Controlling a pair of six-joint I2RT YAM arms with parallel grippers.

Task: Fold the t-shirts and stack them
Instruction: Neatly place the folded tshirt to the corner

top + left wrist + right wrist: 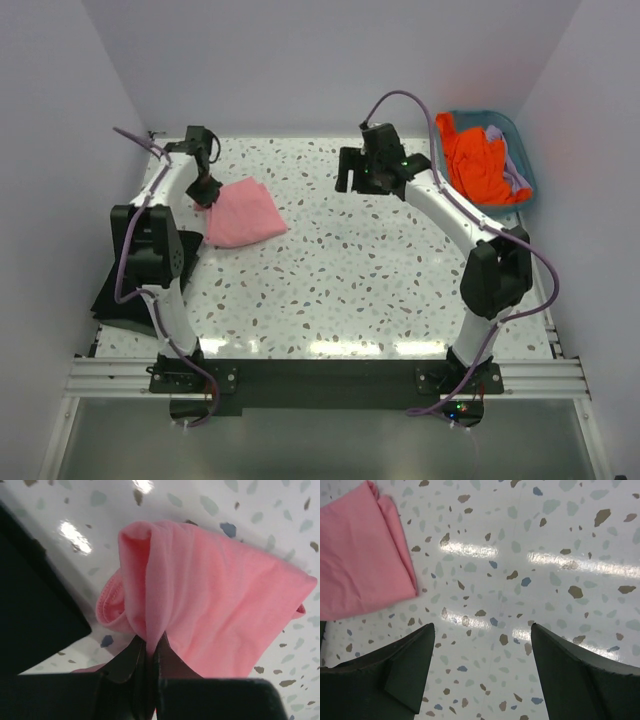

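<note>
Well, left arm: it runs up the left side of the table, elbow bent, wrist turned inward and tipped down, so the left claw sits low over the speckled top.
Left claw, grip: its fingers are pressed together on a raised ridge of the pink t-shirt; in the left wrist view the left claw has fabric pinched right between the tips.
Right arm: it arcs up from its base and bends inward, holding the right claw above the far middle of the table.
Right claw, grip: spread wide with nothing between the tips; only tabletop lies under it.
Pink t-shirt, place: on the table, starting at the left claw's tips and lying out in front of them; well apart from the right claw, off to its left.
Pink t-shirt, direction: its long axis runs from the pinched corner straight away from the left claw, toward the table's middle.
Pink t-shirt, look: a folded salmon-pink bundle, smooth on top, with layered edges and a stitched hem curling out beside the pinch.
Other t-shirts: the black t-shirt lies behind the left claw, under that arm's elbow; the orange t-shirt is heaped in the teal basket beyond the right arm, with the lavender t-shirt showing at its side.
</note>
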